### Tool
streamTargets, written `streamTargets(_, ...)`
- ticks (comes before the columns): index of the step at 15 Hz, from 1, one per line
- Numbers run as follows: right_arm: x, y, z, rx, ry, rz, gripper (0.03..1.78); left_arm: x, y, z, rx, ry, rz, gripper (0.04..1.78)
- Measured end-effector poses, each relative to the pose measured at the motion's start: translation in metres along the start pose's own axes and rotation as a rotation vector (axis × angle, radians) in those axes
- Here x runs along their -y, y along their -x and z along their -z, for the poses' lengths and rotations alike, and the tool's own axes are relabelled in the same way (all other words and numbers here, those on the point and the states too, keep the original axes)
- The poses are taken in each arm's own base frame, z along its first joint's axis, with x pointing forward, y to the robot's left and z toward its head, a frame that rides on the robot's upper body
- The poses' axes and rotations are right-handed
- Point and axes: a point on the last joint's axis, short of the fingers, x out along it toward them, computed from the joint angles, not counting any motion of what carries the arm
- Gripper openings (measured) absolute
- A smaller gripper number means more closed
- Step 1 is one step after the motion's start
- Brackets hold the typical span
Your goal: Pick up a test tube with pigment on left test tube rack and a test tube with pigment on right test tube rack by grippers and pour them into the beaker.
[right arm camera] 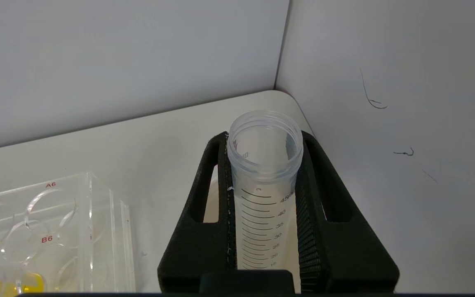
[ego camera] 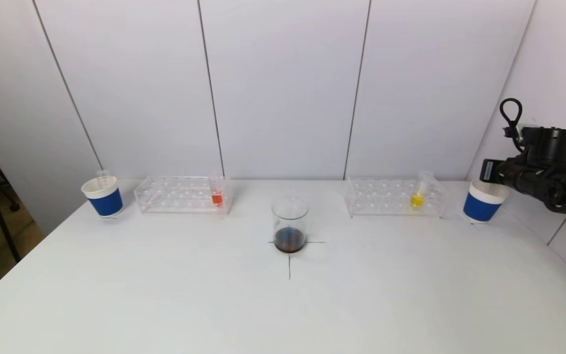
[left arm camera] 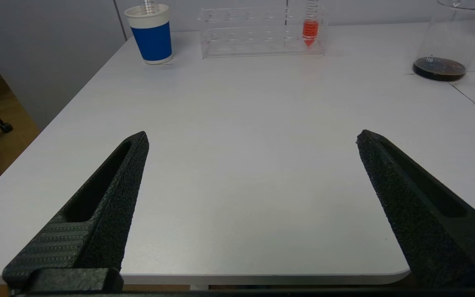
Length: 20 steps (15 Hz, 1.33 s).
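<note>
Clear plastic, light and slick: the right hand point(right arm camera: 264, 206) clamps an empty graduated tube point(right arm camera: 264, 165) below its threaded rim, above the blue cup point(ego camera: 482, 206); left hand point(left arm camera: 252, 140) spread wide, empty, over the bench point(left arm camera: 241, 123).

Right claw point(right arm camera: 264, 165) clamped on an empty graduated test tube point(right arm camera: 264, 185) — clear rack point(right arm camera: 56, 231) just beside it.

The beaker point(ego camera: 290, 224) stands at the middle of my table point(ego camera: 165, 295). Behind it to my left sits the left rack point(ego camera: 182, 194) with one tube point(ego camera: 217, 191) at its inner end, a cup point(ego camera: 102, 196) just beyond. To my right, the right rack point(ego camera: 395, 197) holds a tube point(ego camera: 419, 190); another cup point(ego camera: 482, 201) stands outside it, under my right arm.
</note>
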Motion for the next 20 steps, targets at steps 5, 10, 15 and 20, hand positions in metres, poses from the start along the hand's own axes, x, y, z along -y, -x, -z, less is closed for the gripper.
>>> streamTargets(5, 0.0, 0.0006, 0.0002, -0.001, -0.002, 0.0, 0.48, 0.0, 0.0, 0.0, 0.0, 0.0, 0.0, 1.76)
streamTargets(10, 0.0002, 0.0028, -0.0004, -0.001, -0.003, 0.0, 0.88, 0.0, 0.0, 0.0, 0.0, 0.0, 0.0, 1.76)
streamTargets(15, 0.0003, 0.0043, -0.0022, 0.003, -0.003, 0.0, 1.59, 0.0, 0.0, 0.0, 0.0, 0.0, 0.0, 1.76)
streamTargets(20, 0.0005, 0.0072, -0.0038, 0.006, -0.003, -0.001, 1.77, 0.0, 0.0, 0.0, 0.0, 0.0, 0.0, 1.76)
